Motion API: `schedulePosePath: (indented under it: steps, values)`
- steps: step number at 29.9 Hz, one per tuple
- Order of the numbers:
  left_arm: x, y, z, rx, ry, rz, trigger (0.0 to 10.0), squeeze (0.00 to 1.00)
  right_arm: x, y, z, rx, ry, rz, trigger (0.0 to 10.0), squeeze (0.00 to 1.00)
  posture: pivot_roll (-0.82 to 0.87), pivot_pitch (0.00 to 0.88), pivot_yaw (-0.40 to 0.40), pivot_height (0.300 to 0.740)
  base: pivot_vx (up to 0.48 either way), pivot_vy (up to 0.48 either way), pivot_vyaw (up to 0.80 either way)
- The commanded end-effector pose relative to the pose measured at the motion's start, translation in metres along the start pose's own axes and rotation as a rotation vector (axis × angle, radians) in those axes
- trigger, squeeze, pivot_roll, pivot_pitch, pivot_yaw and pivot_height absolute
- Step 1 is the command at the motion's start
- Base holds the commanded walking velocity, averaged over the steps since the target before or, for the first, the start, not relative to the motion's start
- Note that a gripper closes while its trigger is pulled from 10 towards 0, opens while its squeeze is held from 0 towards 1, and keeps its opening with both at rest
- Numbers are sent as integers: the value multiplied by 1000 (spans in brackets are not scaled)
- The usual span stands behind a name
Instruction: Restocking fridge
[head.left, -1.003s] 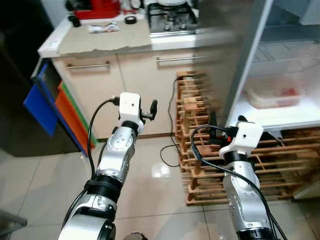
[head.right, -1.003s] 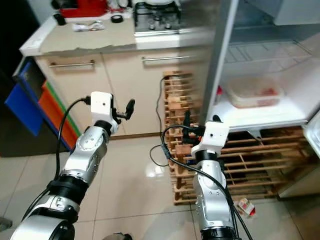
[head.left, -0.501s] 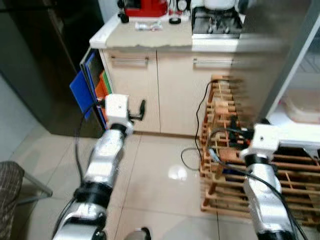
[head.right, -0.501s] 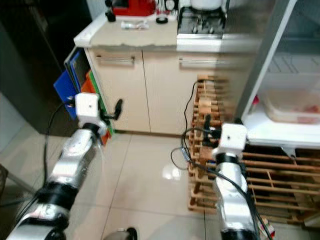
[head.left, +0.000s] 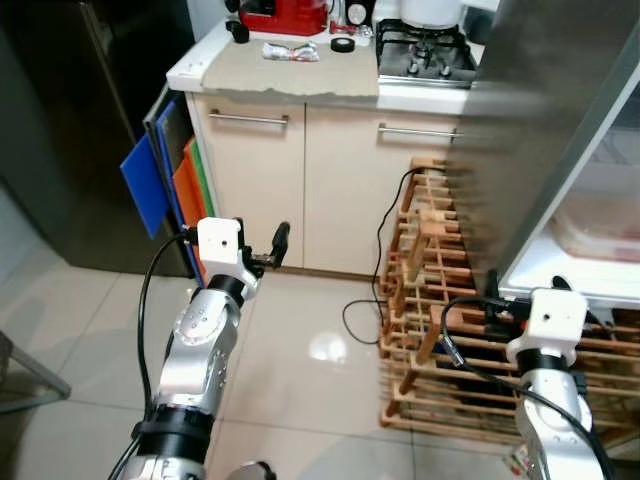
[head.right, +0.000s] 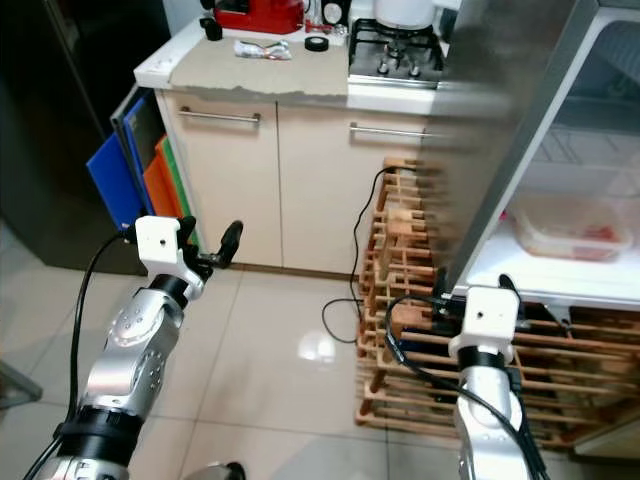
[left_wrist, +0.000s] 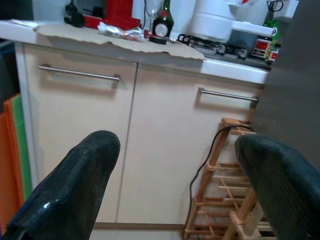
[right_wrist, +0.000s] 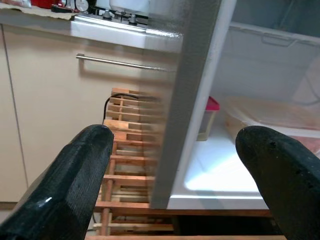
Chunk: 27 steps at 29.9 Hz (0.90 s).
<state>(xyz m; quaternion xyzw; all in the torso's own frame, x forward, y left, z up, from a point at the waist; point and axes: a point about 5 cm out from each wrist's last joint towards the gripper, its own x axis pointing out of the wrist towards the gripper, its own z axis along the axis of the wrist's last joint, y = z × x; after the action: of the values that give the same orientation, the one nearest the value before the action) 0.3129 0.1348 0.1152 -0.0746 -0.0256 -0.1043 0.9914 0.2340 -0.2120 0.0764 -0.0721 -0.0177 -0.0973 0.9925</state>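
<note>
The open fridge stands at the right, its grey side wall (head.left: 530, 130) facing me. On its white shelf (right_wrist: 220, 175) are a clear container with red food (head.right: 570, 225) and a small pink-lidded tub (right_wrist: 207, 117). My left gripper (head.left: 272, 248) is held over the floor in front of the cabinets, open and empty; its fingers (left_wrist: 75, 180) stand wide apart in the left wrist view. My right gripper (head.right: 470, 285) hovers just before the shelf's front edge, beside the grey wall, also open and empty, its fingers (right_wrist: 75, 170) spread.
A wooden slatted rack (head.left: 440, 300) sits under and beside the fridge, with a black cable (head.left: 365, 300) looping onto the tiled floor (head.left: 300, 370). Beige cabinets (head.left: 330, 170) carry a stove (head.left: 425, 40) and a red appliance (head.left: 285, 15). Blue and orange boards (head.left: 150, 190) lean at the left.
The whole picture has shifted as the camera moved; the fridge now sits farther right and the cabinets more central. Both grippers stay open and empty throughout.
</note>
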Motion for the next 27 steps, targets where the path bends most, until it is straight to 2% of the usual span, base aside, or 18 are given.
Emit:
schedulePosePath:
  steps: [1, 10, 13, 18, 23, 27]
  values:
    - [3, 1, 0, 3, 11, 15, 10000, 0, 3, 1, 4, 26, -17, 3, 10000, 0, -26, 22, -27, 740, 315, 364, 0]
    - [7, 0, -9, 42, 93, -1, 10000, 0, 8, -1, 7, 22, -38, -14, 10000, 0, -37, 0, 8, 740, 316, 362, 0]
    - [15, 0, -5, 78, 96, -17, 10000, 0, 11, 4, 8, 22, -50, -9, 10000, 0, -39, 0, 18, 740, 389, 210, 0]
    - [27, -4, 8, 130, 64, -63, 10000, 0, 16, 13, 15, 56, -86, 7, 10000, 0, -35, 0, 27, 740, 446, 0, 0]
    - [30, -4, 15, 110, 25, -52, 10000, 0, 21, 17, 30, 140, -146, -4, 10000, 0, -34, 0, 29, 740, 446, 0, 0]
    - [29, -5, 17, 104, 7, -48, 10000, 0, 27, 20, 45, 164, -198, -6, 10000, 0, -36, 0, 27, 740, 446, 0, 0]
